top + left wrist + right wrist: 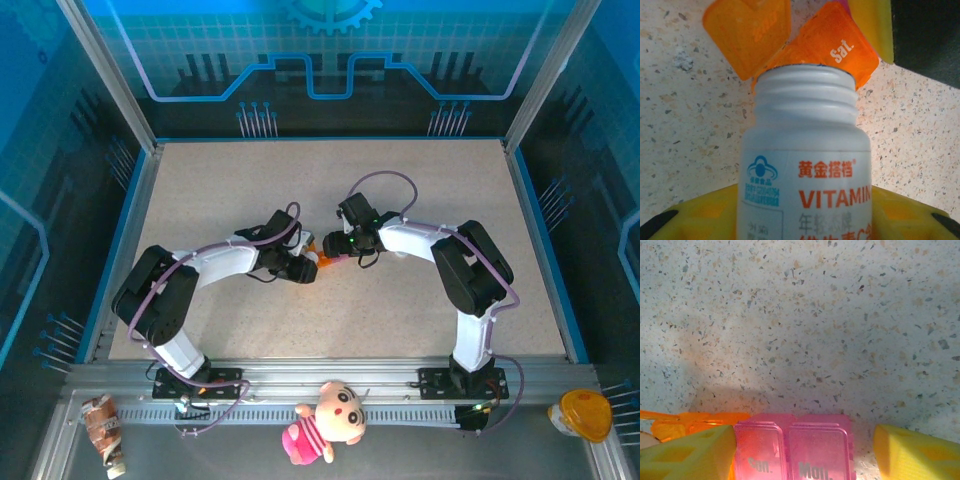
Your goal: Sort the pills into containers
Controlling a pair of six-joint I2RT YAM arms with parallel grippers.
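Observation:
My left gripper (805, 212) is shut on a white vitamin bottle (807, 150) held between its yellow fingers. The bottle's uncapped threaded neck points at the orange part of the containers (832, 50), whose lid reads "Sat."; a second orange lid (747, 32) stands open beside it. The pink part of the containers (792, 450), marked "Sun." and "Mon.", lies between the fingers of my right gripper (804, 436). That gripper is open: its left finger (690, 455) is against the strip, its right finger (915, 455) stands apart. Both grippers meet at the table's middle (322, 258). The pills are hidden.
The speckled table (330, 180) is walled by blue panels on three sides. On the metal ledge in front of the arm bases lie a plush doll (322, 420), a wrapped snack (103, 428) and a yellow-orange object (583, 413).

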